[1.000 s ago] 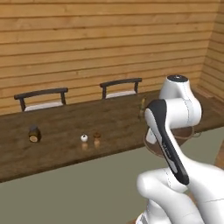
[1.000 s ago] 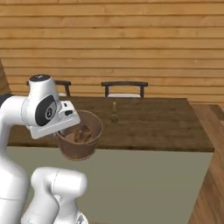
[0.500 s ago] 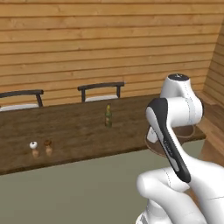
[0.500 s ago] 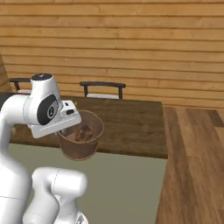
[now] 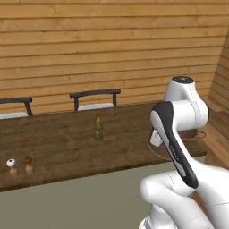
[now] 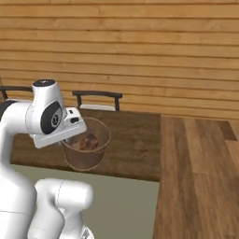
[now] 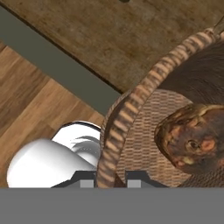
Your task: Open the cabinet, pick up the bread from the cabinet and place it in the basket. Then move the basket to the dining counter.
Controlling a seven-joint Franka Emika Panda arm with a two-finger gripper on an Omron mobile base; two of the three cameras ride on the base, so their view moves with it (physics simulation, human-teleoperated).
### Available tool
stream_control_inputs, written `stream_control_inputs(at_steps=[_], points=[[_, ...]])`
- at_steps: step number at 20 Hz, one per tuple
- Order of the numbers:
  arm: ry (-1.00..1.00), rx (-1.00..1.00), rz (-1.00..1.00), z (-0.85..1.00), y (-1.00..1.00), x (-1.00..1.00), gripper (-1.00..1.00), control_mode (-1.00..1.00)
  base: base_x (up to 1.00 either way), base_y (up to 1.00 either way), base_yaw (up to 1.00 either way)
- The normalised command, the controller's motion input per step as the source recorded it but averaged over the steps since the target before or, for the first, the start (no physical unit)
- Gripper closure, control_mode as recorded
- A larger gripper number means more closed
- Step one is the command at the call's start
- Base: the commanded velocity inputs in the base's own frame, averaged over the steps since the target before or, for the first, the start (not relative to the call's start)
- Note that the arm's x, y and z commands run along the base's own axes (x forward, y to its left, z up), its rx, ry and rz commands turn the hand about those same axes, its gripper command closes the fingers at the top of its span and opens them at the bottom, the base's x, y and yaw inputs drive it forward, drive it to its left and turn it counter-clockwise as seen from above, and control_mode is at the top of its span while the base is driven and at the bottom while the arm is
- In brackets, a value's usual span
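The gripper [image 7: 110, 183] is pinching the rim of the basket [image 7: 144, 131]. In the hand view the woven rim runs right down between the two dark finger tips, one on the outside of the wall and one on the inside, so the jaws are clamped on that wall and nothing else. Only the very tops of the tips show above the bottom edge, so you can't see how far down they bite.

The bread [image 7: 192, 142] sits inside the basket, on the woven floor just past the inner finger tip. It's a dark, crusty lump, and the right edge of the picture cuts off its far side. Most of the basket is cropped there too.

From the right base view the basket [image 6: 86, 149] hangs just below the hand, held up off any surface, with the bread [image 6: 87, 142] showing as a dark blob inside. The fingers themselves are hidden behind the white hand housing.

In the left base view the arm blocks nearly all of it. Only a thin arc of the basket [image 5: 197, 134] rim peeks out past the forearm.

Beyond the jaws is the dining counter [image 5: 58, 147], with a green bottle [image 5: 98, 129] standing on it and two small shakers [image 5: 20, 166] near its front edge. They're too small to make out properly. Two chair backs [image 5: 95, 95] rise behind the counter, and the left one is cut off.
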Motion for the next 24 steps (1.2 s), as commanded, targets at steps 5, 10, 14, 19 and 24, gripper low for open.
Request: stream_control_inputs(at_steps=[5,10,14,19,24], points=[[0.0,0.0,0.0,0.0,0.0,0.0,1.0,1.0,0.38,-0.08,0.02],[0.0,0.0,0.0,0.0,0.0,0.45,1.0,-1.0,0.25,0.0,0.0],[0.0,0.0,0.01,0.0,-0.01,0.94,1.0,-1.0,0.0,0.0,0.0],[0.01,-0.09,0.0,-0.27,-0.03,1.0,1.0,-1.0,0.0,0.0,0.0],[0.05,-0.17,0.0,-0.56,0.0,1.0,1.0,-1.0,0.0,0.0,0.0]])
